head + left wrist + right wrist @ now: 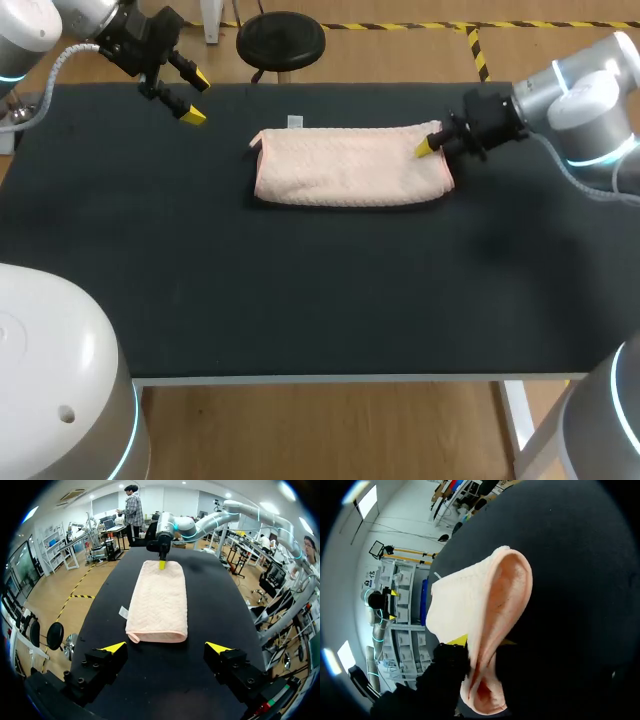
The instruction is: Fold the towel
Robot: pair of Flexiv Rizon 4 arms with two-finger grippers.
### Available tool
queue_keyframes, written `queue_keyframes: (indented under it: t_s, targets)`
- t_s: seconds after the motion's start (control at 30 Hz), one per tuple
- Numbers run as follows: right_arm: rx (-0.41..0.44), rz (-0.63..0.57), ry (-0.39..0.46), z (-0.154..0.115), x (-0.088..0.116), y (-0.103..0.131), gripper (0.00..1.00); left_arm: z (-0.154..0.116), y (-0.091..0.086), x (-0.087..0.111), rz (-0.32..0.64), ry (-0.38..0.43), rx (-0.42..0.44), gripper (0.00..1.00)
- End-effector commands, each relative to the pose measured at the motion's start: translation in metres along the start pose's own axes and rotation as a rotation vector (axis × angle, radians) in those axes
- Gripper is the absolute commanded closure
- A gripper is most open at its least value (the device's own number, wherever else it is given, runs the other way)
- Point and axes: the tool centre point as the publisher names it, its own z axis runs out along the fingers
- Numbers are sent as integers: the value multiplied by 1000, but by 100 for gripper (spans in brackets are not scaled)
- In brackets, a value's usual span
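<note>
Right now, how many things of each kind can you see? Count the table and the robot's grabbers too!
towel: 1
grippers: 2, the left gripper and the right gripper
table: 1
Total: 4

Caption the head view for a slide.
Right end effector closing on one end of the folded towel on the table; left end effector open near the far-left corner.
</note>
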Motion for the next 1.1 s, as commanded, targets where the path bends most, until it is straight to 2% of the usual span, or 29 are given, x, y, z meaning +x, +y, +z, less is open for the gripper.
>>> queue_keyframes:
  t_s: [0.03,0.17,0.3,0.5,0.63,0.77,1.1]
  targets:
    - [-4,-8,-78,-15,38,-3,100,1,1,0,2,0,2,0]
    - [36,-56,-131,-12,71,-1,100,1,1,0,2,0,2,0]
    - [85,-94,-186,5,101,-3,100,1,1,0,2,0,2,0]
    - [135,-180,-187,40,142,-3,100,1,1,0,2,0,2,0]
    - [142,-180,-178,67,154,5,100,1,1,0,2,0,2,0]
    - [100,-134,-166,86,158,13,100,1,1,0,2,0,2,0]
    - [68,-95,-53,123,190,7,100,1,1,0,2,0,2,0]
